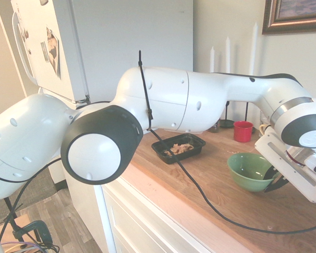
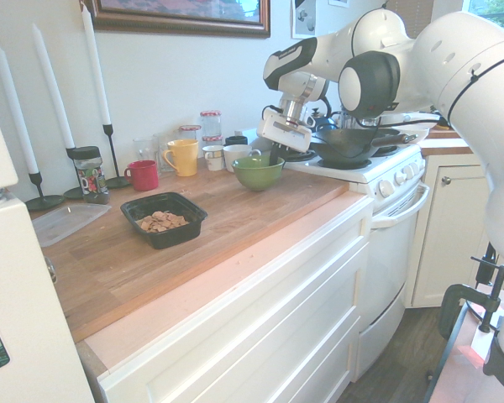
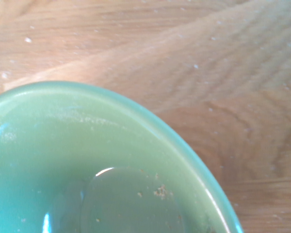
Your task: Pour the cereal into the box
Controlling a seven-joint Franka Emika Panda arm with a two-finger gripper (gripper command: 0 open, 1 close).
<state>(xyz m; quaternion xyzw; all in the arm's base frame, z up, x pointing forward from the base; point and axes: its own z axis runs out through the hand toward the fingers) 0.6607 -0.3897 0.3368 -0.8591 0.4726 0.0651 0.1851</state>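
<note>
Cereal [image 2: 160, 222] lies heaped in the black box [image 2: 187, 225], well apart from the green bowl [image 2: 258, 173]. At that bowl's rim the gripper [image 1: 275, 179] is clamped shut; letting go abruptly could tip it.

Kitchen, daylit. Butcher-block wooden countertop [image 2: 235, 218] over white cabinet drawers [image 2: 260, 336]. White refrigerator [image 1: 95, 42] at one end, with magnets and papers on its side; white stove [image 2: 378, 172] at the other, carrying a dark pan [image 2: 353, 151]. Pale wall [image 2: 151, 75] behind, hung with a dark-framed picture [image 2: 176, 15]. Tall white candles [image 2: 50, 92] in black holders along the wall. Grey wood-look floor [image 1: 68, 221]. Window [image 2: 491, 7] at one upper corner.
</note>
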